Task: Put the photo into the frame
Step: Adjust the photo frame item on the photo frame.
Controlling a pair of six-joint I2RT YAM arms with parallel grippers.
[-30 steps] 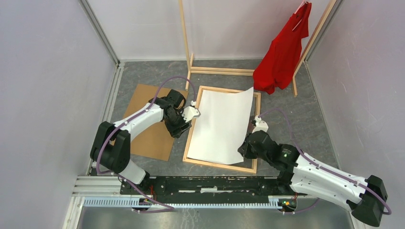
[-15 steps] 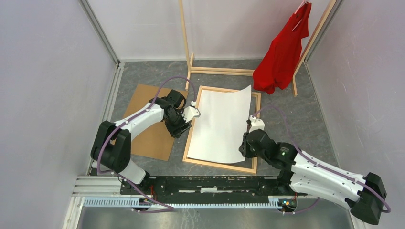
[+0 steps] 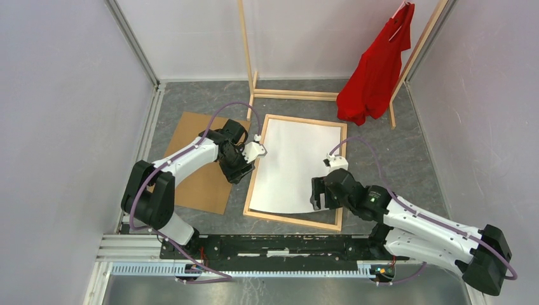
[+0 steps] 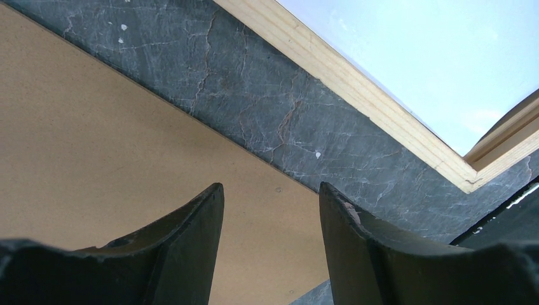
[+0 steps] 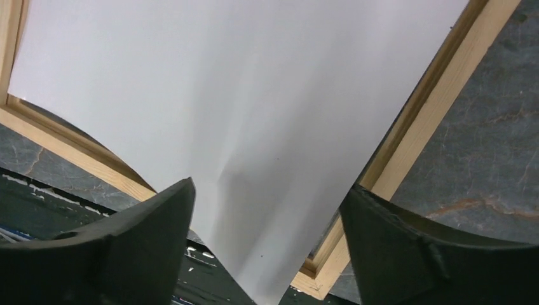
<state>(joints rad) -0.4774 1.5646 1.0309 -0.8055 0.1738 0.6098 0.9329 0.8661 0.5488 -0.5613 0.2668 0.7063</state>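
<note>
Top external view shows the photo [image 3: 293, 166] lying white side up inside the frame [image 3: 292, 220], its near edge curling slightly above the frame's near rail. The right gripper [image 5: 267, 190] hovers over the frame's near right corner, jaws spread wide and holding nothing. The left gripper [image 4: 270, 190] sits just outside the frame's left rail, above the cardboard board [image 3: 200, 165], jaws apart and empty.

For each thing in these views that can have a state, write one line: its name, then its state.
photo: white side up inside the frame, near edge slightly bowed, held by neither gripper
frame: lying flat, back open
cardboard backing board: lying flat beside the frame, not fitted
red shirt: hanging on the wooden rack
left gripper: open, empty
right gripper: open, empty, above the photo
</note>
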